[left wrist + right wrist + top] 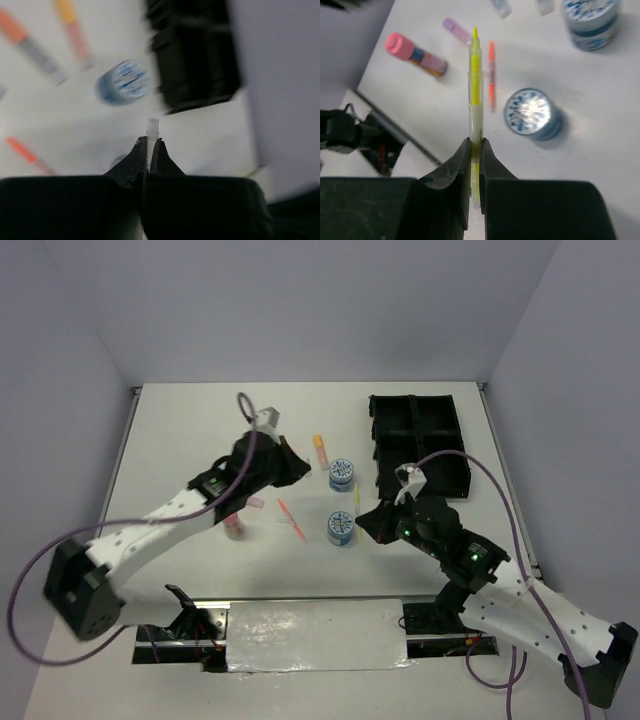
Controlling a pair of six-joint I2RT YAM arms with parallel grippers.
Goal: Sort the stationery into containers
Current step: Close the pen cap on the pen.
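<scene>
My left gripper is shut on a small clear pen cap whose end sticks out past the fingertips; in the top view this gripper is left of the far tub. Shut on a yellow pen, my right gripper hovers beside the near tub, and the top view shows the right gripper there with the yellow pen. On the table lie an orange pen, a pink bottle, a purple stick and an orange highlighter. The black divided tray sits at the back right.
White walls close the table on three sides. A white sheet lies at the near edge between the arm bases. Purple cables loop off both arms.
</scene>
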